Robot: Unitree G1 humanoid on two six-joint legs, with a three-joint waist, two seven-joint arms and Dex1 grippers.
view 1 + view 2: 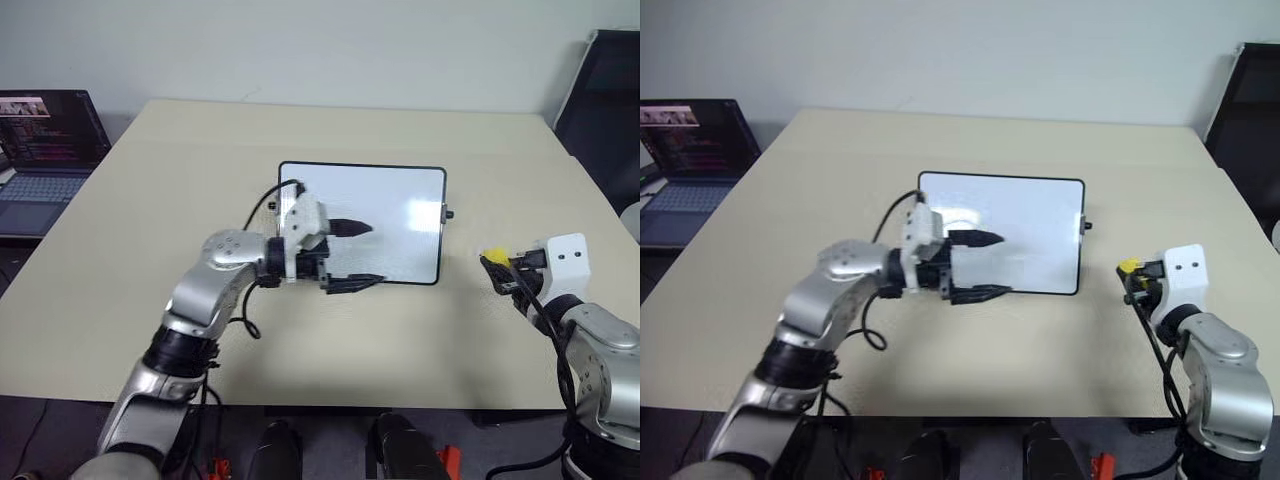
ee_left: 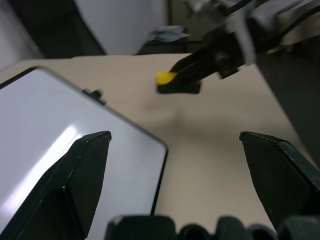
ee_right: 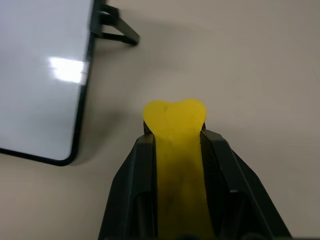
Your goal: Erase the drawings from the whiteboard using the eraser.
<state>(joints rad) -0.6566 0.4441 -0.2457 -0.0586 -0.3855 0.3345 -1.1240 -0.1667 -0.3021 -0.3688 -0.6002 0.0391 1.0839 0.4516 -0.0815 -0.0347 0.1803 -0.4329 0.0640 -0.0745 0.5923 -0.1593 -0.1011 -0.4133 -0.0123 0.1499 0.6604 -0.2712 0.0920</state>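
Note:
The whiteboard [image 1: 385,215] stands in the middle of the beige table, its white surface glossy; no drawings can be made out on it. My left gripper [image 1: 352,256] hovers open in front of the board's lower left part, pointing right, one finger in front of the board and one at its lower edge. The yellow eraser [image 3: 175,125] is squeezed between the fingers of my right gripper [image 1: 497,264], shut on it, held above bare table to the right of the board. In the left wrist view the eraser [image 2: 165,78] shows beyond the board's corner.
An open laptop [image 1: 45,140] sits at the far left beside the table. A dark chair [image 1: 605,90] stands at the far right. The whiteboard has a small black knob [image 1: 449,214] on its right side.

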